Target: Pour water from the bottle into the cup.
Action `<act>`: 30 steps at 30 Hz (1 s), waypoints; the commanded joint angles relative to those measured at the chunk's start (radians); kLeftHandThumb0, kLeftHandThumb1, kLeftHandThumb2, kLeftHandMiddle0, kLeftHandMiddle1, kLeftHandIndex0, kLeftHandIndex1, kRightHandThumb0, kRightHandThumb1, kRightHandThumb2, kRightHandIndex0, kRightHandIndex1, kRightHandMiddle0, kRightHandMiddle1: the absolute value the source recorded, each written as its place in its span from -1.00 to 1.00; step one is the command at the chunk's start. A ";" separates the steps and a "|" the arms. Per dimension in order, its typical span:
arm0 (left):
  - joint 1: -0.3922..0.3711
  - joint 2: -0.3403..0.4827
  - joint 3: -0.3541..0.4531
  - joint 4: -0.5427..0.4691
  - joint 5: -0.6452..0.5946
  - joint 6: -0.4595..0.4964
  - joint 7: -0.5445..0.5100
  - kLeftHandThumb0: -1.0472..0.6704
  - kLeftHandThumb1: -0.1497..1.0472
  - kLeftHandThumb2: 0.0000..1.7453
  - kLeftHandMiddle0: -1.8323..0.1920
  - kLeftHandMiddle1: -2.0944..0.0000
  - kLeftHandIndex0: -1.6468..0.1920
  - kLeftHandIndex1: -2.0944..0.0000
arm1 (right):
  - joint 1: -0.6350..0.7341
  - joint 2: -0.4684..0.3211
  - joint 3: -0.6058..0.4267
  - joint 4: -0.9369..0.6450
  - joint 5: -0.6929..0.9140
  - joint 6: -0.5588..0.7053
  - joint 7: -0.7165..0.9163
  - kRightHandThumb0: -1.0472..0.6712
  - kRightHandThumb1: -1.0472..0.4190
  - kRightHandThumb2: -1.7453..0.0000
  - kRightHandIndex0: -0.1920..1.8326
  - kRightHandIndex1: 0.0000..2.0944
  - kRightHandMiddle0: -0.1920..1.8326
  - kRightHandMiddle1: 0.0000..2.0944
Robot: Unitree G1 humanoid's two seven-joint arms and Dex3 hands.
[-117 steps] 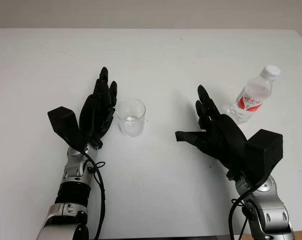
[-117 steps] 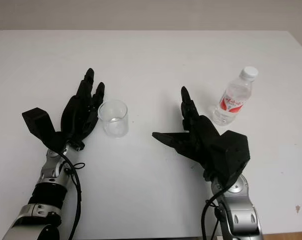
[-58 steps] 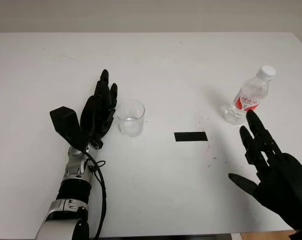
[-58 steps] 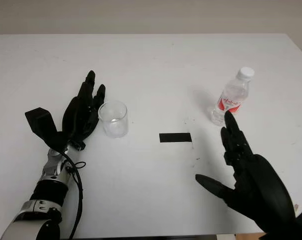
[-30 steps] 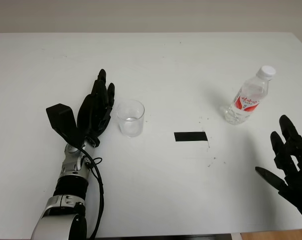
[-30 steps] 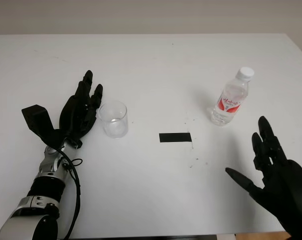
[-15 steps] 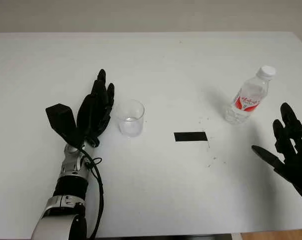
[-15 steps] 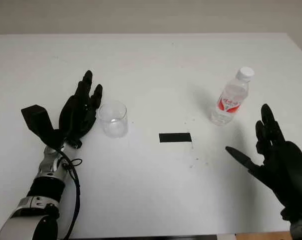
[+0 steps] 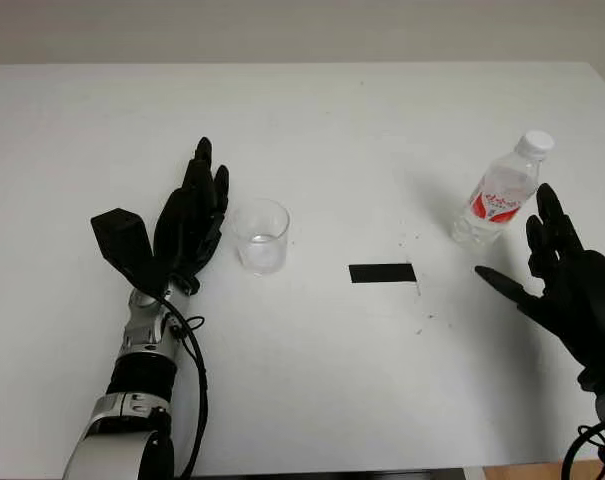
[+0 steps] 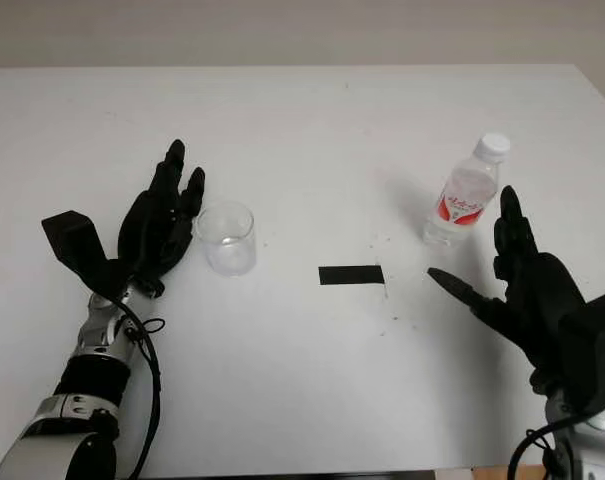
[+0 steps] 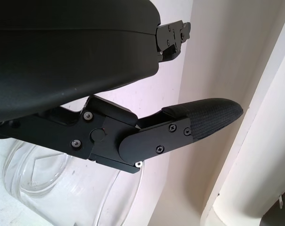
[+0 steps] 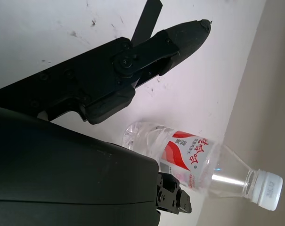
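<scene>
A clear plastic bottle [image 9: 503,192] with a white cap and a red label stands upright at the right of the white table [image 9: 312,120]; it also appears in the right wrist view as the bottle [image 12: 194,157]. My right hand [image 9: 557,275] is open just in front of and to the right of the bottle, a small gap from it. An empty clear cup [image 9: 262,234] stands left of centre, and its rim shows in the left wrist view as the cup [image 11: 48,188]. My left hand [image 9: 192,215] is open right beside the cup's left side.
A black strip of tape [image 9: 382,272] lies on the table between cup and bottle. Small dark specks dot the surface near it. The table's far edge runs well behind the bottle.
My right hand swung out from the middle of the table to the lower right, then moved toward the bottle, uncovering the black tape. Left hand, cup and bottle stayed put.
</scene>
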 commanded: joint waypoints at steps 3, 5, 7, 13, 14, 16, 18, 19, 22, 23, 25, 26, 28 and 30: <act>0.019 0.004 0.001 -0.009 -0.002 0.005 0.004 -0.77 1.00 -0.18 0.98 0.95 1.00 1.00 | -0.048 0.031 0.000 0.066 -0.011 -0.044 -0.050 -0.82 -0.78 0.94 -1.00 -1.00 -1.00 -1.00; 0.018 0.008 0.001 -0.007 0.001 0.004 0.006 -0.77 1.00 -0.17 0.98 0.95 1.00 1.00 | -0.064 0.043 -0.002 0.084 -0.011 -0.052 -0.075 -0.81 -0.78 0.94 -1.00 -1.00 -1.00 -1.00; 0.018 0.011 0.001 -0.009 0.001 0.010 0.007 -0.77 1.00 -0.17 0.98 0.95 1.00 1.00 | -0.078 0.051 -0.003 0.105 -0.011 -0.065 -0.092 -0.81 -0.79 0.93 -1.00 -1.00 -1.00 -1.00; 0.023 0.016 0.002 -0.014 0.001 0.012 0.005 -0.77 1.00 -0.16 0.99 0.95 1.00 1.00 | -0.106 0.060 0.000 0.141 -0.020 -0.068 -0.132 -0.83 -0.80 0.94 -1.00 -1.00 -1.00 -1.00; 0.023 0.016 0.002 -0.012 0.001 0.010 0.005 -0.77 1.00 -0.17 0.99 0.95 1.00 1.00 | -0.111 0.058 0.001 0.147 -0.023 -0.068 -0.136 -0.83 -0.80 0.93 -1.00 -1.00 -1.00 -1.00; 0.021 0.015 0.002 -0.007 0.001 0.006 0.005 -0.77 1.00 -0.17 0.98 0.95 0.99 0.99 | -0.127 0.053 0.000 0.164 -0.025 -0.066 -0.140 -0.81 -0.80 0.93 -1.00 -1.00 -1.00 -1.00; 0.020 0.013 0.001 -0.008 0.002 0.009 0.008 -0.77 1.00 -0.18 0.97 0.95 0.99 0.99 | -0.151 0.047 -0.002 0.194 -0.027 -0.068 -0.141 -0.80 -0.80 0.94 -1.00 -1.00 -1.00 -1.00; 0.020 0.012 0.000 -0.010 0.002 0.012 0.010 -0.78 1.00 -0.18 0.97 0.95 0.99 0.99 | -0.164 0.044 -0.002 0.211 -0.029 -0.070 -0.141 -0.80 -0.80 0.94 -1.00 -1.00 -1.00 -1.00; 0.022 0.009 -0.005 -0.018 0.004 0.015 0.014 -0.78 1.00 -0.18 0.97 0.95 1.00 0.99 | -0.203 0.027 0.005 0.263 -0.054 -0.083 -0.145 -0.86 -0.81 0.93 -1.00 -1.00 -1.00 -1.00; 0.022 0.008 -0.005 -0.018 0.003 0.014 0.014 -0.78 1.00 -0.19 0.97 0.95 1.00 0.99 | -0.218 0.023 0.007 0.283 -0.061 -0.088 -0.145 -0.86 -0.82 0.93 -1.00 -1.00 -1.00 -1.00; 0.025 0.005 -0.003 -0.021 0.000 0.016 0.015 -0.77 1.00 -0.19 0.97 0.95 1.00 0.99 | -0.248 0.013 0.011 0.319 -0.068 -0.089 -0.143 -0.85 -0.83 0.93 -1.00 -1.00 -1.00 -1.00; 0.025 0.004 -0.003 -0.021 0.000 0.015 0.016 -0.77 1.00 -0.19 0.97 0.95 0.99 0.99 | -0.264 0.007 0.014 0.341 -0.070 -0.095 -0.138 -0.82 -0.83 0.93 -1.00 -1.00 -1.00 -1.00; 0.027 0.004 -0.003 -0.023 -0.001 0.013 0.015 -0.77 1.00 -0.19 0.97 0.95 0.99 0.98 | -0.295 -0.009 0.023 0.381 -0.082 -0.103 -0.129 -0.79 -0.83 0.93 -1.00 -1.00 -1.00 -1.00; 0.031 0.004 -0.006 -0.028 0.002 0.012 0.015 -0.77 1.00 -0.19 0.97 0.95 0.99 0.98 | -0.323 -0.023 0.031 0.415 -0.088 -0.107 -0.116 -0.75 -0.84 0.93 -1.00 -1.00 -1.00 -1.00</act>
